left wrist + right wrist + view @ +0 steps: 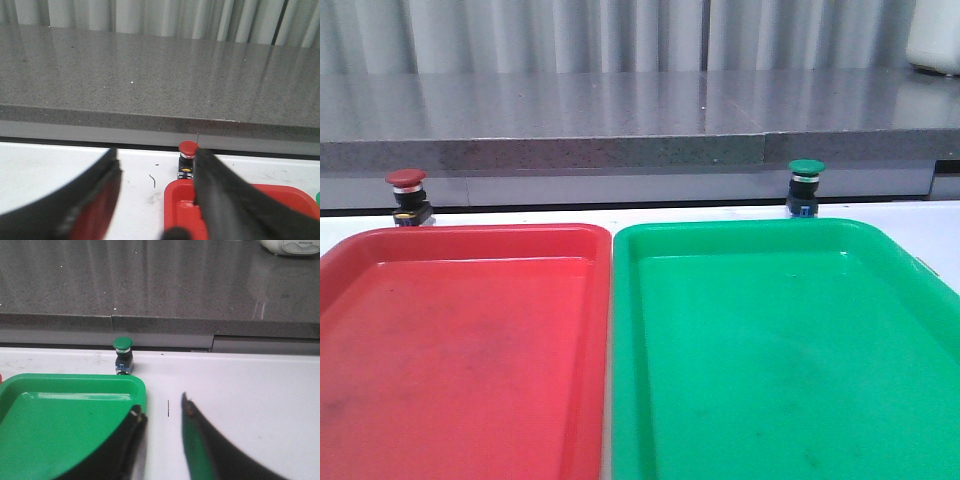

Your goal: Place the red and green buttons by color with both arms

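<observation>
Left gripper [155, 200] jaws apart, empty; right gripper [162, 440] jaws apart, empty. Red button [407, 196] stands upright on the table behind the red tray [470, 235]; green button [805, 186] stands behind the green tray [760, 228]. Risk: both are top-heavy and near the tray rims, so a finger could clip a rim or topple one.
</observation>
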Motion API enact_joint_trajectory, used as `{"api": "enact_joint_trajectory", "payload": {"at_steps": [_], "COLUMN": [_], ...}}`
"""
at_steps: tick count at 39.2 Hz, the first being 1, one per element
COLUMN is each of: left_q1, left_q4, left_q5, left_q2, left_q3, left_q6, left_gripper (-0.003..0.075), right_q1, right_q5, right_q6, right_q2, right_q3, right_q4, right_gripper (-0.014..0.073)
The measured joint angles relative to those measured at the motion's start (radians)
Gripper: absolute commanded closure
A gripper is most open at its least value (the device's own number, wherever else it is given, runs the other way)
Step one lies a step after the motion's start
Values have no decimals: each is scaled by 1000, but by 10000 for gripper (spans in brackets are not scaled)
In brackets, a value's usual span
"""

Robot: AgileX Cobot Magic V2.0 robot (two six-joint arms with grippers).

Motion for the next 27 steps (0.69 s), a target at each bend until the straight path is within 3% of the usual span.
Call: {"api": "enact_joint_trajectory", "payload": {"at_steps": [3,18,27], "left_q1": [0,0,-30], "left_q4": [0,-24,-34], "left_q5": [0,-24,-74], "left_q2": [0,17,222], "left_q3": [0,0,-76], "left_q6": [0,0,0], "left_gripper": [19,91,104], "right_q1": [0,0,0], "right_q5": [-2,-2,-2], "right_q6": [0,0,0], "right_q2": [0,0,0], "right_q3": [0,0,0], "right_q4": [0,0,0], "right_gripper": [-77,-50,-50]}}
